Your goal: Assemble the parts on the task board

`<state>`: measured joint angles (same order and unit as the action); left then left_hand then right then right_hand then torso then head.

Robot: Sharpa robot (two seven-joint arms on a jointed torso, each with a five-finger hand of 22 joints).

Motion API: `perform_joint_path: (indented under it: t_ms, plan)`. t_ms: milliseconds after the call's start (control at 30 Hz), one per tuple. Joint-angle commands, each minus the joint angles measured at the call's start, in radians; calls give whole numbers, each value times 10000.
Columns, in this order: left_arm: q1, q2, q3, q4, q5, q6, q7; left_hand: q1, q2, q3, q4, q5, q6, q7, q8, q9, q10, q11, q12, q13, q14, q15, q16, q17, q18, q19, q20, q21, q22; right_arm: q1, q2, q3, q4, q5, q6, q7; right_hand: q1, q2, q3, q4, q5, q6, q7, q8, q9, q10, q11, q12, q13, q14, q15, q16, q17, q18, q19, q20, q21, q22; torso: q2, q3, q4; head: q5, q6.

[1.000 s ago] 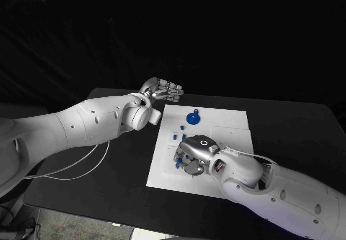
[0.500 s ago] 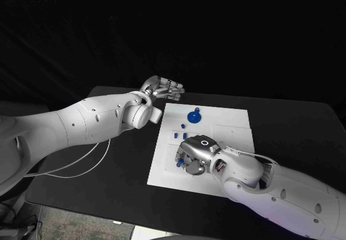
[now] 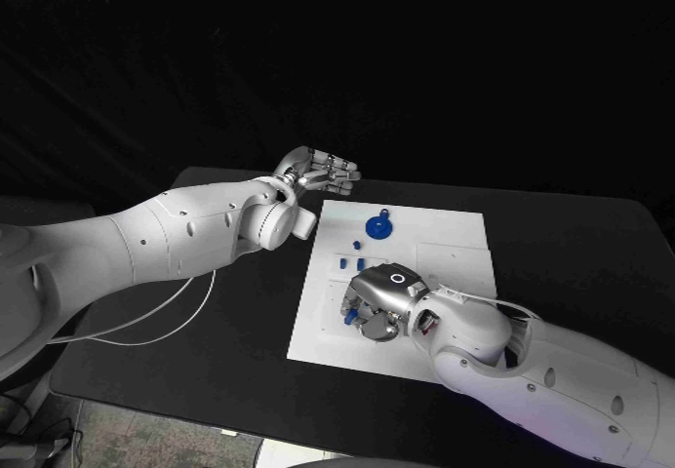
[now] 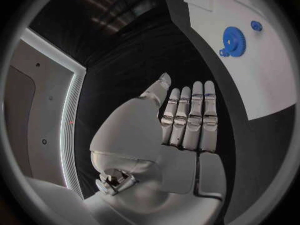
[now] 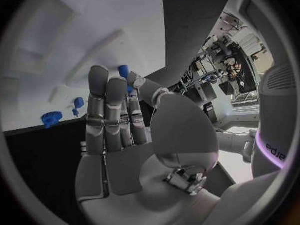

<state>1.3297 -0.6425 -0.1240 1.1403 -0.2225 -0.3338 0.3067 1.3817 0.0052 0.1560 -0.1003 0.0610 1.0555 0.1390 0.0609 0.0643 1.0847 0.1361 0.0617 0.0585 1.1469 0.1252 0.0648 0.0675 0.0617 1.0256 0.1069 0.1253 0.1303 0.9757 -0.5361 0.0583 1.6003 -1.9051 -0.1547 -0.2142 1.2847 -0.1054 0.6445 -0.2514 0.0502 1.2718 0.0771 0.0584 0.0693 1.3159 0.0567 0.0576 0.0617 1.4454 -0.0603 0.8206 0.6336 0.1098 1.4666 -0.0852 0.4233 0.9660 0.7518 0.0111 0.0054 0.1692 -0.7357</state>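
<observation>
The scene is almost the same as one second ago; only small changes are visible.

The left hand (image 3: 318,174) stays beyond the far left corner of the task board (image 3: 451,249), over the black table (image 3: 563,244), not touching the board. Its fingers (image 4: 190,117) are straight and lie side by side, and it holds nothing. Compared with the earlier picture it sits a little further from the robot, but the whole picture has also shifted a bit, so I cannot tell if the hand really moved.

The right hand (image 3: 382,300) still hovers over the near left part of the board, palm down. In the right wrist view its fingers (image 5: 109,110) are bent towards the thumb, and a small blue part (image 5: 124,71) shows just past the fingertips, near the thumb. I cannot tell whether the hand pinches this part or only touches it. In the head view, blue pieces (image 3: 349,314) show at the left side of this hand, as before.

The blue gear (image 3: 378,229) lies on the far part of the board, with a small blue knob (image 3: 384,214) just beyond it. Both are in the same place as earlier. Some small blue pegs (image 3: 350,261) stand between the gear and the right hand, also unchanged.
</observation>
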Motion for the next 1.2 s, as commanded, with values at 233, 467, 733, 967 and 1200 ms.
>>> perform_joint_path:
  t_ms: [233, 467, 733, 967, 1200]
  plan:
    - [10, 22, 8, 22, 49, 115, 59, 0, 46, -22, 62, -37, -42, 6, 9, -3, -49, 43, -27, 2, -53, 2, -20, 15, 79, -42, 32, -1, -10, -42, 148, -134, -171, -184, 400, -158, -109, 56, 79, 14, 148, -21, 30, 48, 5, 263, -279, 34, 9, 16, -54, -74, -22, 185, 306, -34, -99, 35, -3, -16, 11, -27, -14]
    - [10, 24, 8, 22, 49, 115, 54, 0, 46, -22, 62, -37, -42, 6, 9, -3, -49, 43, -27, 2, -53, 2, -20, 15, 79, -42, 32, -1, -10, -41, 243, -224, -300, -133, 484, -122, -318, -71, -278, 164, 988, -247, 89, 46, -20, -42, -208, 26, -1, 5, -3, -64, -41, 207, 303, 17, -157, 73, -5, -12, 9, -22, -27]
    - [9, 34, 8, 6, 49, 74, 93, 0, 46, -22, 62, -37, -42, 6, 9, -3, -49, 43, -27, 2, -53, 2, -20, 15, 79, -42, 32, -1, -10, -41, 256, -283, -351, -32, 513, -67, -521, -176, -774, 250, 1653, -485, 128, 48, -32, -361, -124, 21, -9, 0, 52, -72, -79, 231, 329, 74, -273, 23, -2, -4, 0, -26, -42]
    - [9, 23, 9, 6, 49, 67, 103, 13, 55, -25, 69, -32, -40, 4, 15, -1, -29, 36, -24, 3, -40, -4, -16, 18, 83, -31, 28, 21, -72, -42, 162, -297, -333, 140, 238, -24, -565, -278, -922, 189, 1529, -839, 212, 36, -50, -791, 10, 10, -17, 19, 172, -63, -114, 266, 363, 174, -337, -30, 2, 13, 0, -37, -54]
    - [9, 10, 8, 9, 49, 62, 106, 13, 55, -25, 69, -32, -40, 4, 15, -1, -29, 36, -24, 3, -40, -4, -16, 18, 83, -31, 28, 21, -72, -42, 81, -300, -335, 399, -202, 37, -243, -486, -3235, 591, 2198, -1890, 444, 48, -67, -2156, 367, 15, -32, 27, 392, -86, -310, 531, 408, 434, -491, -429, -5, 8, -2, -48, -56]
